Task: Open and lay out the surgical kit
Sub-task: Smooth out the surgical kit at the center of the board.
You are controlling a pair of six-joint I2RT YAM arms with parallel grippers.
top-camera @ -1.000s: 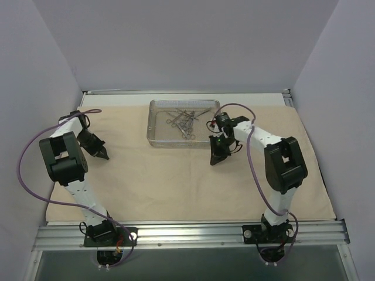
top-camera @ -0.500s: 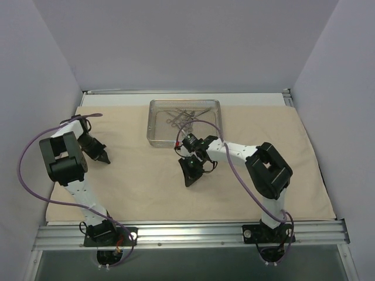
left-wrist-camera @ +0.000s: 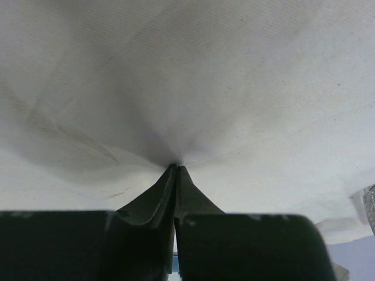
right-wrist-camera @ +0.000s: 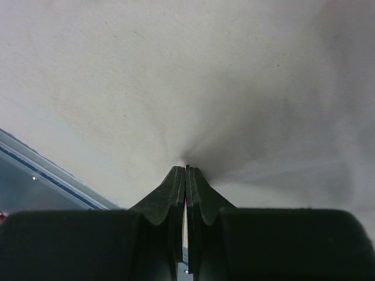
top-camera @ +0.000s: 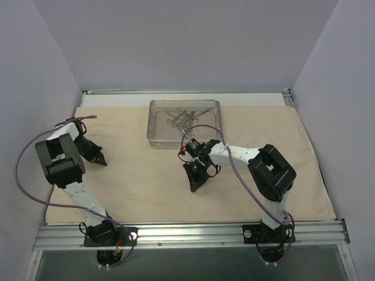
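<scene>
The beige cloth wrap point(top-camera: 140, 181) lies spread flat over the table. On its far middle stands the silver wire-mesh tray point(top-camera: 158, 143), with several steel scissors and forceps point(top-camera: 183, 119) piled inside. My left gripper point(top-camera: 102, 161) is down on the cloth's left side. In the left wrist view it point(left-wrist-camera: 177, 167) is shut, with soft shadows on the cloth point(left-wrist-camera: 222, 88) meeting at its tips. My right gripper point(top-camera: 192, 188) is shut, tips on the cloth just near of the tray. The right wrist view shows the right gripper point(right-wrist-camera: 186, 167) pressed to the cloth point(right-wrist-camera: 176, 70), nothing between the fingers.
A metal rail point(top-camera: 193, 231) runs along the near edge with both arm bases on it, and it shows in the right wrist view as a rail point(right-wrist-camera: 35, 170) at the left. White walls close in the left, right and back.
My right gripper has swept from the tray's right front corner leftward and nearer, onto the middle of the cloth. My left gripper has shifted slightly nearer and stays down on the cloth.
</scene>
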